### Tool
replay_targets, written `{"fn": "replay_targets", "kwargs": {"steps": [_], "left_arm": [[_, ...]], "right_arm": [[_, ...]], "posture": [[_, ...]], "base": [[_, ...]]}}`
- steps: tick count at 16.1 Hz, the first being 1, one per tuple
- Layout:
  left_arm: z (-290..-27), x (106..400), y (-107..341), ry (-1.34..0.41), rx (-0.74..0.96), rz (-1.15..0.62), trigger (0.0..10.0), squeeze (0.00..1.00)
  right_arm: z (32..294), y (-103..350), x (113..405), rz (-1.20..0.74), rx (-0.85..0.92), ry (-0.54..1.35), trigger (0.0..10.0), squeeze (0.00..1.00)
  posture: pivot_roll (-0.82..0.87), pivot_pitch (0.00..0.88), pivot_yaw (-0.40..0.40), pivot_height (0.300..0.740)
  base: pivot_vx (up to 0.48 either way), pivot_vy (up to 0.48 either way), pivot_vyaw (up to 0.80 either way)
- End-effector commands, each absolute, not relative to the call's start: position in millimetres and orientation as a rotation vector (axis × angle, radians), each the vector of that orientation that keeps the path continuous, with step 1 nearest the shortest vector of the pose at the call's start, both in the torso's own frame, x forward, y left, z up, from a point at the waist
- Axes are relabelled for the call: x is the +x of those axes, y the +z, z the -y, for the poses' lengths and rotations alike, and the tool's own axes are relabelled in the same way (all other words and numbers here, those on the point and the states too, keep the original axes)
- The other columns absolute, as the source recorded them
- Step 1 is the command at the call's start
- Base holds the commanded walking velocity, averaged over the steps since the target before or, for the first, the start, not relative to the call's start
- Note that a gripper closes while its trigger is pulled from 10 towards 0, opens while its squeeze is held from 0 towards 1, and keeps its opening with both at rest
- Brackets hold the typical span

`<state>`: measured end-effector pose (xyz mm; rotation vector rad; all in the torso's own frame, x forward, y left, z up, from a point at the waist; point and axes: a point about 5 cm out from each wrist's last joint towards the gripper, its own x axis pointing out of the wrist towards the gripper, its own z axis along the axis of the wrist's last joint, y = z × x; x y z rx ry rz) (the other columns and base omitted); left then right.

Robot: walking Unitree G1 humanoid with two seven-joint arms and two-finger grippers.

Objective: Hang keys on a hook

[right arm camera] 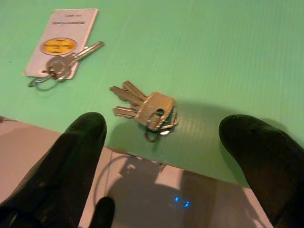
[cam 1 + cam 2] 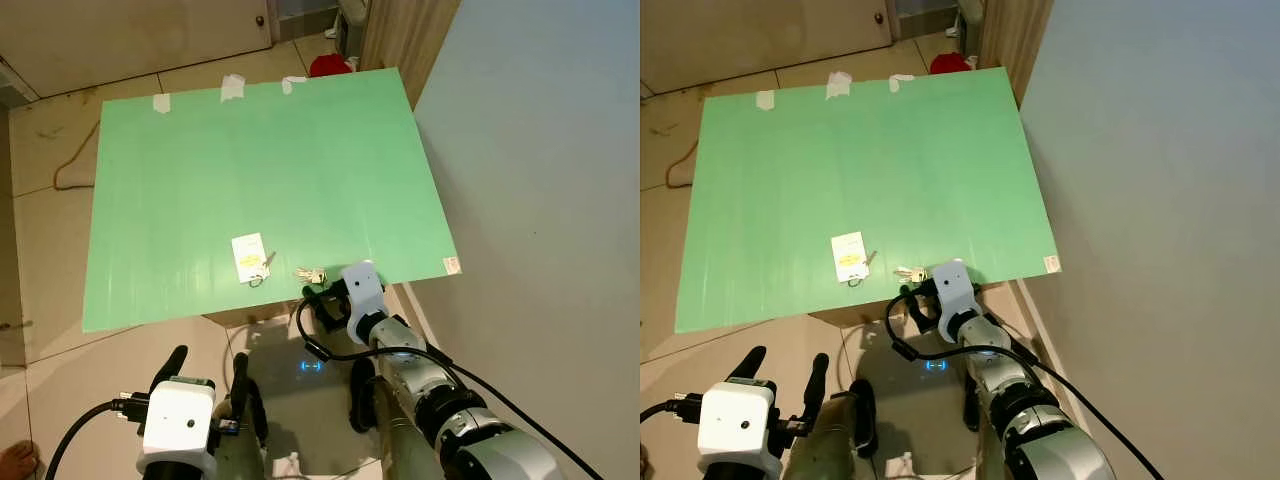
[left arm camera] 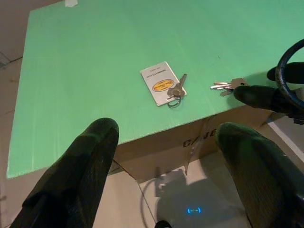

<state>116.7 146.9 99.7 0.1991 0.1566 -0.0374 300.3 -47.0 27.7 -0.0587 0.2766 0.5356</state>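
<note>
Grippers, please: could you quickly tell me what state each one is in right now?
Left gripper: jaws open, empty, low before the green table.
Right gripper: jaws open, empty, at the table's near edge by the bunch of keys.

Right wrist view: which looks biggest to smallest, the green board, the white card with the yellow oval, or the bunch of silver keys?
1. Green board, biggest by far.
2. White card with the yellow oval.
3. Bunch of silver keys, looks about the same size as the card, and lies nearer the camera, so unsure.

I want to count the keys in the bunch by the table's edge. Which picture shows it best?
The right wrist view: the bunch of keys lies close and sharp between the open right pincer fingers. Both eye views show it as a tiny glint, and the left wrist view shows it small, beside a black finger.
</note>
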Motion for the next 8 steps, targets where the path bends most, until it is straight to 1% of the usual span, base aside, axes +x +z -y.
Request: {"fn": "replay_targets", "kwargs": {"steps": [1, 2, 4, 8], "left_arm": [[-149.0, 112.1, 93.2, -0.034, 0.221, -0.194, 10.0, 0.00], [-149.2, 112.5, 93.4, -0.034, 0.224, -0.193, 10.0, 0.00], [-149.4, 112.8, 93.5, -0.036, 0.229, -0.190, 10.0, 0.00], [-148.3, 113.4, 93.7, -0.051, 0.250, -0.182, 10.0, 0.00]], "right_arm": [[47.0, 15.1, 290.1, -0.325, -0.074, 0.531, 4.8, 0.00], [48.2, 15.0, 291.1, -0.330, -0.077, 0.506, 0.0, 0.00], [50.8, 14.3, 292.9, -0.346, -0.079, 0.465, 0.0, 0.00], [45.3, 14.9, 291.5, -0.339, -0.081, 0.479, 0.0, 0.00]], "posture": [[0.16, 0.412, -0.026, 0.740], [0.16, 0.413, -0.026, 0.740], [0.15, 0.415, -0.027, 0.740], [0.15, 0.423, -0.029, 0.740]], "base": [[0.000, 0.000, 0.00], [0.000, 0.000, 0.00], [0.000, 0.000, 0.00], [0.000, 0.000, 0.00]]}}
